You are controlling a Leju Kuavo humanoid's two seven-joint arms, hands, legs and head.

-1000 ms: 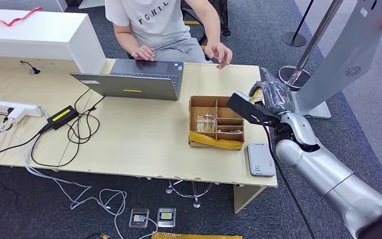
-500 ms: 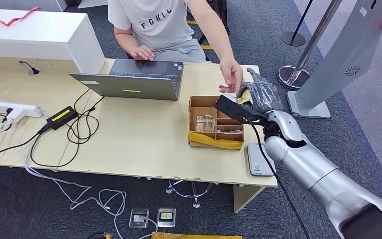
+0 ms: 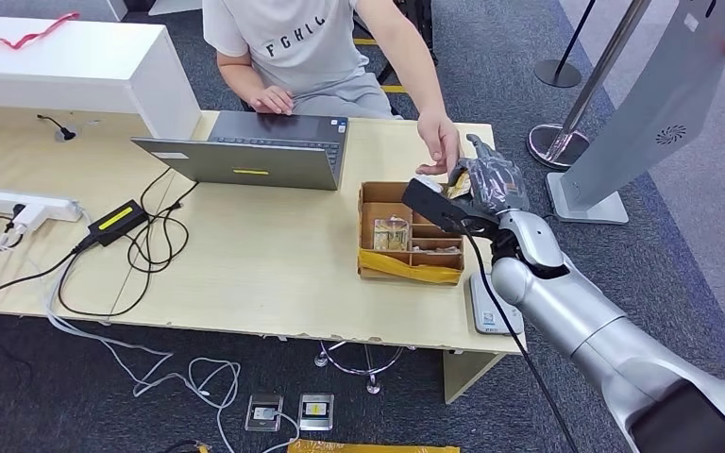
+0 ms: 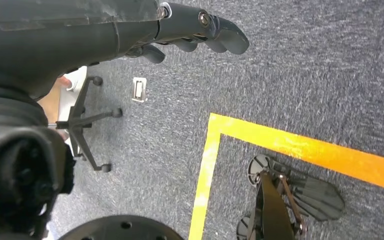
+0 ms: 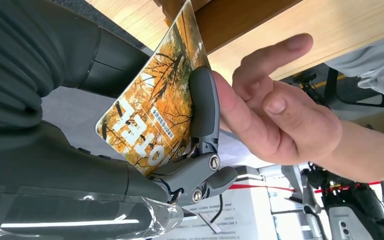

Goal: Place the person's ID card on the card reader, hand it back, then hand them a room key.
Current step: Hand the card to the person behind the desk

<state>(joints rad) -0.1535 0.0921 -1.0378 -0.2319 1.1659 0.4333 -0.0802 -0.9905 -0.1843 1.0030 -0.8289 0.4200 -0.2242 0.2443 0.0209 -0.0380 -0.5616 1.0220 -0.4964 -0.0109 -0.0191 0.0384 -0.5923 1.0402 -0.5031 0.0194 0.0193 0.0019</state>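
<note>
Room key (image 5: 152, 122), an orange card, sits pinched in the right hand (image 3: 489, 181) past the far right corner of the box (image 3: 410, 232). Its gripped long edge points at the person's hand (image 3: 439, 143), fingertips touching it. Left hand (image 4: 145, 30) hangs empty, fingers loosely curled.

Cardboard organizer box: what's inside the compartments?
The cardboard organizer box holds a clear plastic item and pale cards in its slots; the right hand and its wrist camera cover the far right corner.
</note>
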